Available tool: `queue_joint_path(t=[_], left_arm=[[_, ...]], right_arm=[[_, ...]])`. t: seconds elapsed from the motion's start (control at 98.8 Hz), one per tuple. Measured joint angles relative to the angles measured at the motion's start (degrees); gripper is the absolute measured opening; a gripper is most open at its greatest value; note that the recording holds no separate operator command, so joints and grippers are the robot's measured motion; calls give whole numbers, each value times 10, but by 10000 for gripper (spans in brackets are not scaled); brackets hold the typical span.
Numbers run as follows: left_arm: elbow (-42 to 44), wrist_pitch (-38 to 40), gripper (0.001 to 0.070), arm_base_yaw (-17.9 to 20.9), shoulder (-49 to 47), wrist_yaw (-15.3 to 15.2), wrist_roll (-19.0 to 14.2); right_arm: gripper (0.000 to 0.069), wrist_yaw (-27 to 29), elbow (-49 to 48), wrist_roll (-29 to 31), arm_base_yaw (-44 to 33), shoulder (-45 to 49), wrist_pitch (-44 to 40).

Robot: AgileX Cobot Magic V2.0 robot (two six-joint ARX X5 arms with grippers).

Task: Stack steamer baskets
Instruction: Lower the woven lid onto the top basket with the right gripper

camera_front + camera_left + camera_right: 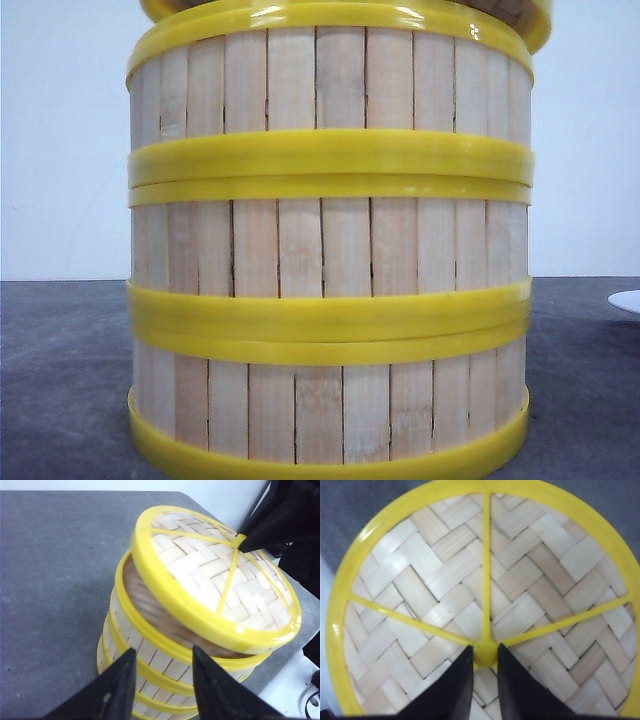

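Observation:
Three steamer baskets stand stacked in one column: the bottom basket (330, 410), the middle basket (330, 245) and the top basket (330, 80). In the left wrist view the stack (150, 655) shows its slatted wall. A flat yellow lid (200, 570) with a woven bamboo face hangs tilted over the open top basket. My right gripper (484, 652) is shut on the lid's central yellow knob (485, 656). The left gripper (163, 650) is open beside the stack's upper wall, with nothing between its fingers.
The stack stands on a dark grey table (50, 580) in front of a white wall. A white object (625, 300) lies at the table's right edge. The right arm's black body (295, 525) is above the lid.

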Motion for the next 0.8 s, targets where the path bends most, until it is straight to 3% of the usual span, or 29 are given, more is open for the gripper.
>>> queue_joint_path(t=[0.8], left_arm=[[0,-2,194,0,0,0,0]], right_arm=[[53,2,2,-10,7,31,-2]])
